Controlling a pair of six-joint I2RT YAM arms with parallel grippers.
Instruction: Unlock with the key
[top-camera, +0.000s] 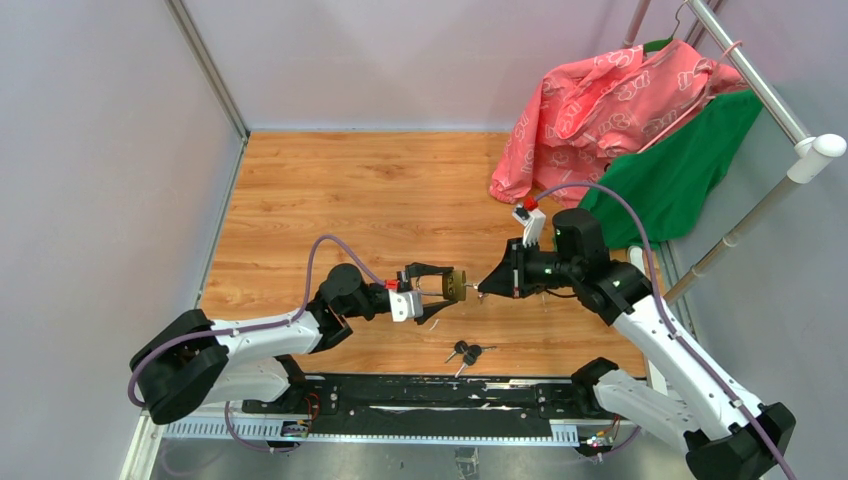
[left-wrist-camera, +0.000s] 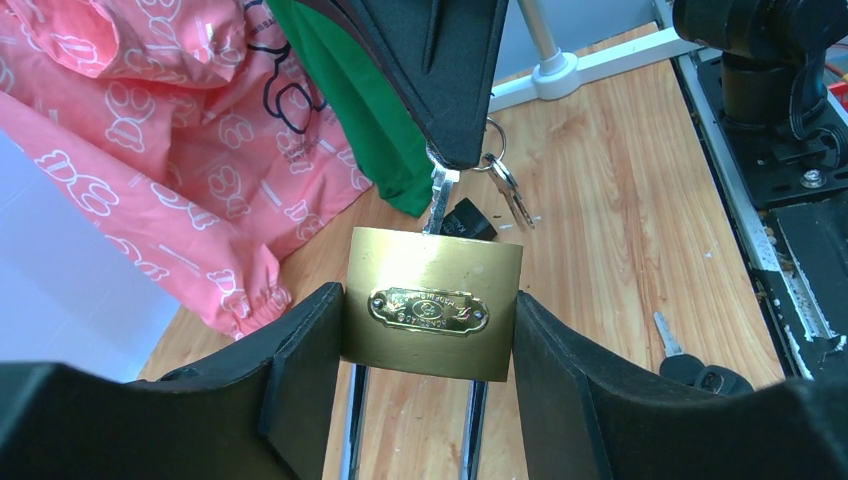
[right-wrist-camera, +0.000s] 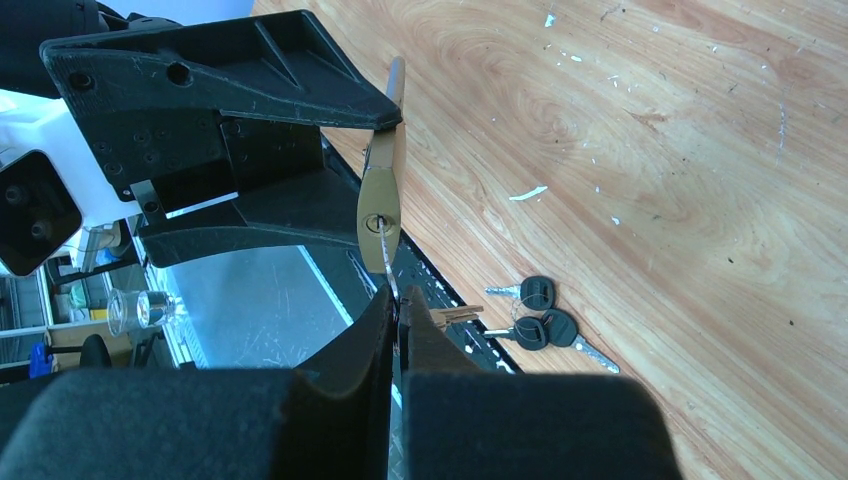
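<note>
A brass padlock (top-camera: 456, 285) (left-wrist-camera: 433, 300) is held above the wooden floor, my left gripper (top-camera: 450, 285) (left-wrist-camera: 430, 335) shut on its narrow sides, black fingers (left-wrist-camera: 300, 355) pressed to both. Its chrome shackle (left-wrist-camera: 357, 420) points back toward the wrist. My right gripper (top-camera: 485, 289) (right-wrist-camera: 397, 305) is shut on a silver key (left-wrist-camera: 441, 195) (right-wrist-camera: 386, 262). The key's blade reaches into the keyhole in the padlock's bottom face (right-wrist-camera: 378, 205). A key ring with another key (left-wrist-camera: 505, 180) hangs beside the right gripper's tips.
A bunch of black-headed spare keys (top-camera: 466, 352) (right-wrist-camera: 540, 318) lies on the wood near the black base rail (top-camera: 440, 392). A pink garment (top-camera: 600, 100) and a green one (top-camera: 680, 170) hang from a white rack (top-camera: 770, 95) at the back right.
</note>
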